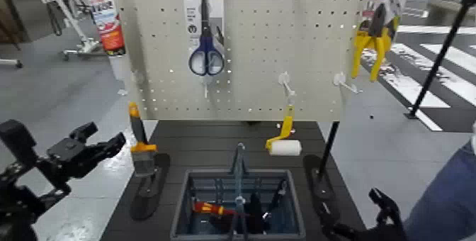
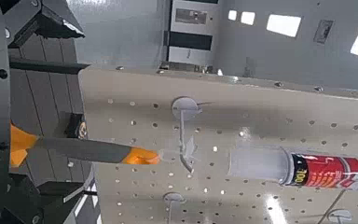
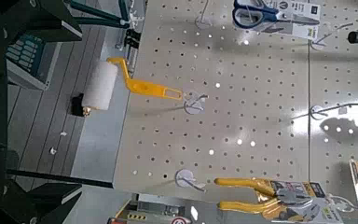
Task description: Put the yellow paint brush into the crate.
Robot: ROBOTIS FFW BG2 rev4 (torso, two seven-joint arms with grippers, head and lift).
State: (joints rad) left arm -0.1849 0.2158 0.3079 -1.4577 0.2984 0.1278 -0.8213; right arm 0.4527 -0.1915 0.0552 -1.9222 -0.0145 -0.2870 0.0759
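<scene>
Left gripper (image 1: pixel 106 136) spread open and empty beside the yellow paint brush (image 1: pixel 142 151).
The brush hangs bristles-down by the pegboard (image 1: pixel 248 66), outside the crate (image 1: pixel 181 205); I'd centre the handle between the jaws, close squarely, then ease it free before heading cratewards. Right gripper (image 1: pixel 350 203) waits open, empty, beyond the crate's other side.

Grey floor (image 1: pixel 71 152), white stripes (image 1: pixel 450 59); perforated white board (image 1: pixel 255 38) upright.
</scene>
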